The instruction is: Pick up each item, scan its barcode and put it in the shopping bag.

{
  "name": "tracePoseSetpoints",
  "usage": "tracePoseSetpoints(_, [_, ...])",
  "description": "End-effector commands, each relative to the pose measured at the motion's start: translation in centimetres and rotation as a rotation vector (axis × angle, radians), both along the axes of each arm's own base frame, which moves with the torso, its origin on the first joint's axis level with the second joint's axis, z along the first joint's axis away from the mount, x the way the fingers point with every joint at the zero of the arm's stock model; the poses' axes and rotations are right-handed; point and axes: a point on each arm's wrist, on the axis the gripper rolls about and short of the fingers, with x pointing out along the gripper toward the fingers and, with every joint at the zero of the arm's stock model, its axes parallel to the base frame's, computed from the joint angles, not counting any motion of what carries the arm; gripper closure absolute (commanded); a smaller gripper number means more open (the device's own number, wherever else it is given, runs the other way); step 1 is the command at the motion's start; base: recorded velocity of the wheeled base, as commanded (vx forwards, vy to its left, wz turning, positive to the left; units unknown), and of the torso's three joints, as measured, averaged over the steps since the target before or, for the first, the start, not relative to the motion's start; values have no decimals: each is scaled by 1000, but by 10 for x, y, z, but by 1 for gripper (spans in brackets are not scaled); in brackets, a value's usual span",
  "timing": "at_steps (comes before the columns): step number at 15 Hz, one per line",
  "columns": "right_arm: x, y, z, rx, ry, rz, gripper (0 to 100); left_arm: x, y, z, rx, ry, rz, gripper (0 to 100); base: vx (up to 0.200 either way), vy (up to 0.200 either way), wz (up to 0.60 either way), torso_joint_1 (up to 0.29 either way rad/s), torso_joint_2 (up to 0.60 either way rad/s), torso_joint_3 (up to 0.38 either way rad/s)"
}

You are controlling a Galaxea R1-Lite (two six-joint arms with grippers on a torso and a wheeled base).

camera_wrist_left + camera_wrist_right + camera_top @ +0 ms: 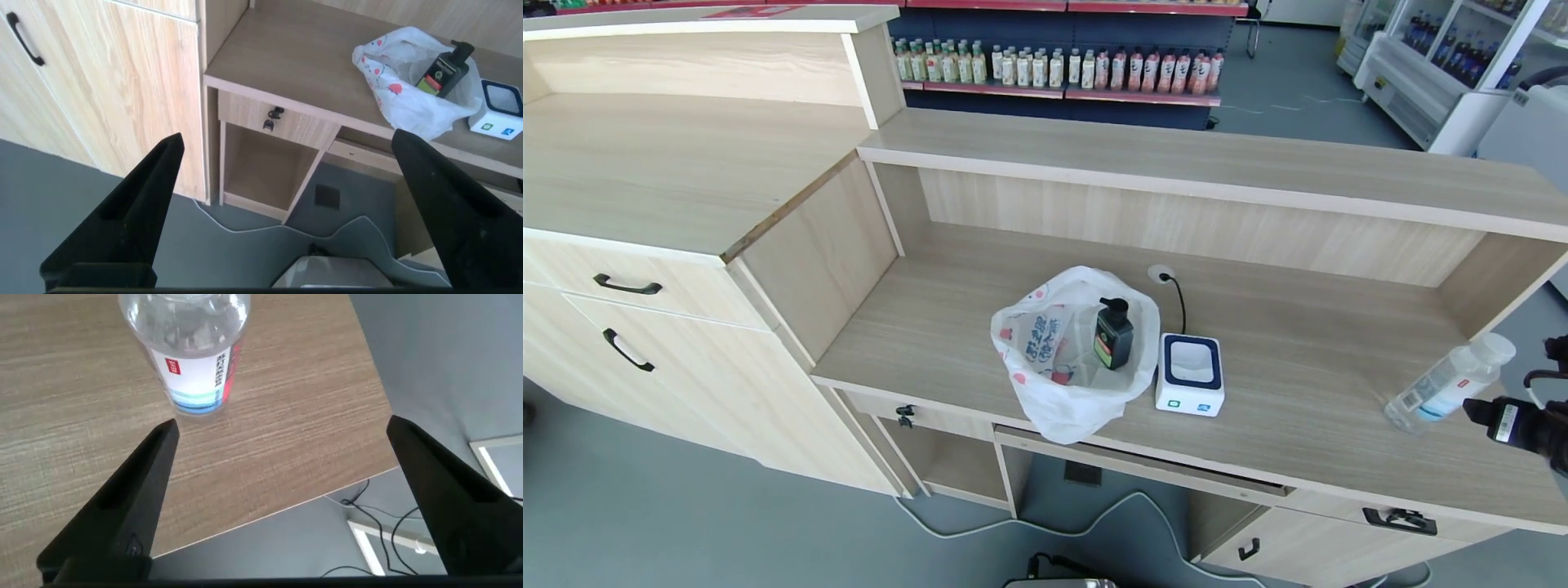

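A clear water bottle (1450, 382) with a white cap stands on the wooden counter (1307, 359) near its right front corner. My right gripper (282, 426) hovers open just short of the bottle (189, 351), with nothing between its fingers. A white shopping bag (1062, 367) sits open at the counter's middle front, and a black pump bottle (1112, 333) stands inside it. A white scanner (1190, 373) lies right of the bag. My left gripper (288, 137) hangs open and empty above counter height, off the counter's left front corner, well away from the bag (409, 90).
The counter's front edge (270, 510) runs just under my right gripper, with floor and cables beyond it. A taller cabinet (686, 163) stands on the left, a raised shelf (1217, 163) at the back. A keyed drawer (270, 122) sits under the counter's left end.
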Motion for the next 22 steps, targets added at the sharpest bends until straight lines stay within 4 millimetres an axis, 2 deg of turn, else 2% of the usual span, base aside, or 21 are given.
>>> tracePoseSetpoints(1, [8, 0, -16, 28, 23, 6, 0, 0, 0, 0, -1, 1, 0, 0, 0, 0, 0, 0, 0, 0])
tracePoseSetpoints(6, [25, 9, -24, 5, -52, 57, 0, 0, 0, 0, -1, 1, 0, 0, 0, 0, 0, 0, 0, 0])
tracePoseSetpoints(13, [40, 11, -27, -29, -101, 84, 0, 0, 0, 0, 1, 1, 0, 0, 0, 0, 0, 0, 0, 0])
tracePoseSetpoints(22, [57, 11, -44, -82, -94, 122, 0, 0, 0, 0, -1, 1, 0, 0, 0, 0, 0, 0, 0, 0])
